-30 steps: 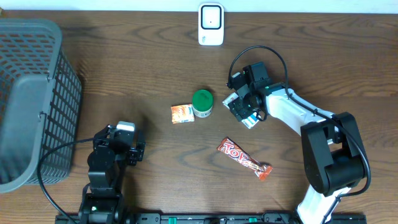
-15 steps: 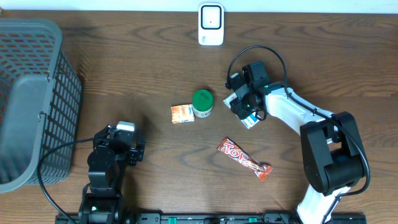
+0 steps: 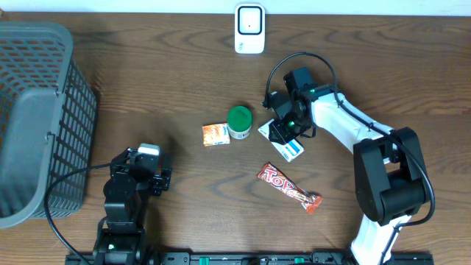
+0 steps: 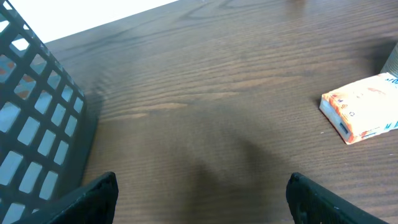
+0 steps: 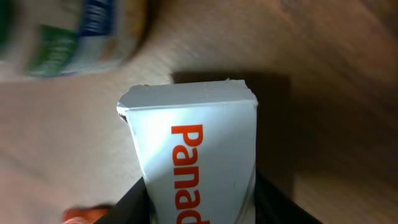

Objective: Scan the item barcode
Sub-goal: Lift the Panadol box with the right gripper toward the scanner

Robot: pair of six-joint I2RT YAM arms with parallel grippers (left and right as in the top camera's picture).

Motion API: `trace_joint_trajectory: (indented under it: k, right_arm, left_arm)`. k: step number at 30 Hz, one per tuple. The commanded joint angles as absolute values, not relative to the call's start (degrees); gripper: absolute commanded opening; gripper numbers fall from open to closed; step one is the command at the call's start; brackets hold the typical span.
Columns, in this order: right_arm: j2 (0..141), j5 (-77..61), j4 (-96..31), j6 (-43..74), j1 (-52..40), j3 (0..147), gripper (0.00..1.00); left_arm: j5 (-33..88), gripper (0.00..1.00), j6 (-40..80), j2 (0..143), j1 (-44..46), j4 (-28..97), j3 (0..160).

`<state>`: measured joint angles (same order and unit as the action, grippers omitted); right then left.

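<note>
We see our right gripper [image 3: 286, 127] clamped on a smooth white cardboard box [image 5: 196, 143] lettered "Panad" in orange, above the grained brown wooden table [image 3: 184, 88], near a green-lidded round jar [image 3: 239, 122], our left gripper [image 4: 202, 196] gaping wide.

Mock shop checkout, prob lab, wood table [image 3: 147, 81], barcode scanner [image 3: 249, 29], shopping basket [image 3: 44, 110], choc bar [image 3: 288, 188]

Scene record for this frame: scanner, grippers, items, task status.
scanner: white unit at the table's far edge
right gripper: closed on white box printed "Panad", fingers on both sides
left gripper: open, empty
other items: green-lidded jar, orange packet, candy bar, basket
status: white box well short of scanner, not yet presented
</note>
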<state>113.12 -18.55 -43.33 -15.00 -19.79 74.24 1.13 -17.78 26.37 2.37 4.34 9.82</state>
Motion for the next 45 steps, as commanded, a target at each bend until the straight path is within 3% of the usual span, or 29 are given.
trace_joint_trajectory:
  k: [1,7,15,31,45]
  right_arm:
    - [113.5,-25.2,-46.3,-15.6,-20.3,78.1,0.37]
    - [113.5,-28.7,-52.4,-18.1,-19.1,81.8,0.33]
    - [113.5,-35.0,-56.9,-18.1,-16.5,84.4,0.37]
    - [113.5,-63.5,-63.2,-20.4,-9.7,86.6,0.39]
    - [113.5,-63.7,-62.8,-23.9,-8.7,86.6,0.35]
  left_arm:
    - [0.6,0.87,-17.3,26.1,2.5,4.3,9.8]
    - [0.6,0.87,-17.2,26.1,2.5,4.3,9.8]
    - [0.6,0.87,-17.3,26.1,2.5,4.3,9.8]
    - [0.6,0.87,-17.3,26.1,2.5,4.3,9.8]
    - [0.6,0.87,-17.2,26.1,2.5,4.3,9.8]
